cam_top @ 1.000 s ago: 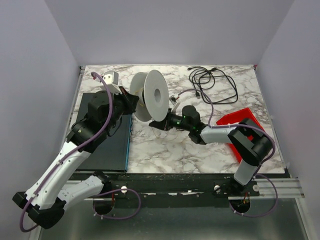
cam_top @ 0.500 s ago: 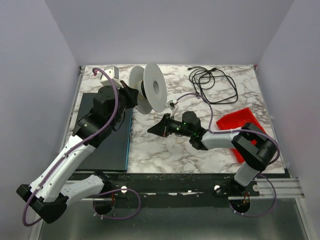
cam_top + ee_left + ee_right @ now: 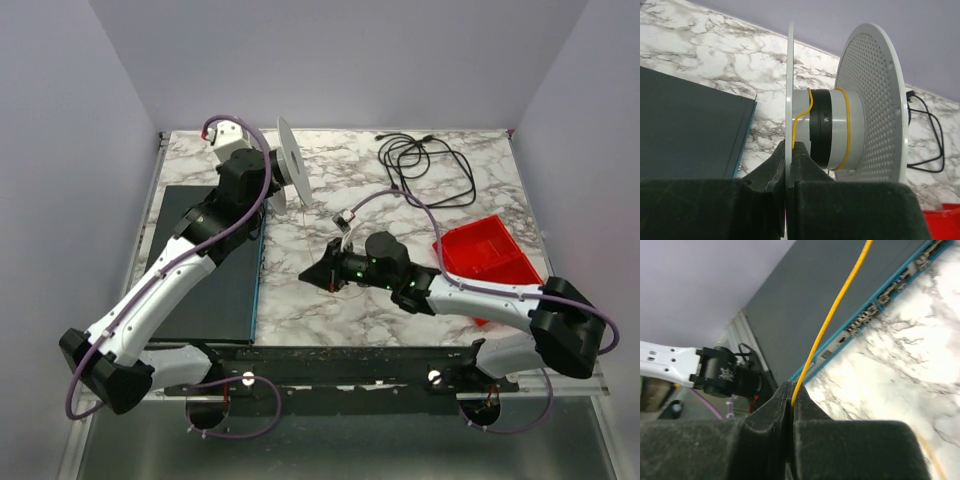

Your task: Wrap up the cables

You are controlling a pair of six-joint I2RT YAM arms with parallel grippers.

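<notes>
The black cables [image 3: 425,165] lie in a loose tangle at the back right of the table, far from both grippers; part of them shows in the left wrist view [image 3: 926,145]. My left gripper [image 3: 268,192] is shut on the near flange of the white spool [image 3: 290,165], held edge-on at the back left. In the left wrist view my gripper [image 3: 788,150] pinches that flange [image 3: 789,95], and a thin yellow cord [image 3: 847,125] runs round the grey hub. My right gripper [image 3: 312,273] is shut on the same yellow cord [image 3: 835,310], which leaves its tips [image 3: 791,392] taut.
A dark grey network switch [image 3: 205,270] lies along the left side, its blue port edge in the right wrist view [image 3: 875,305]. A red tray [image 3: 490,255] sits at the right, next to the right arm. Lilac cords run along both arms.
My left arm has carried the spool back and to the left and turned it edge-on. My right gripper has drawn back toward the near edge, holding the yellow cord.
</notes>
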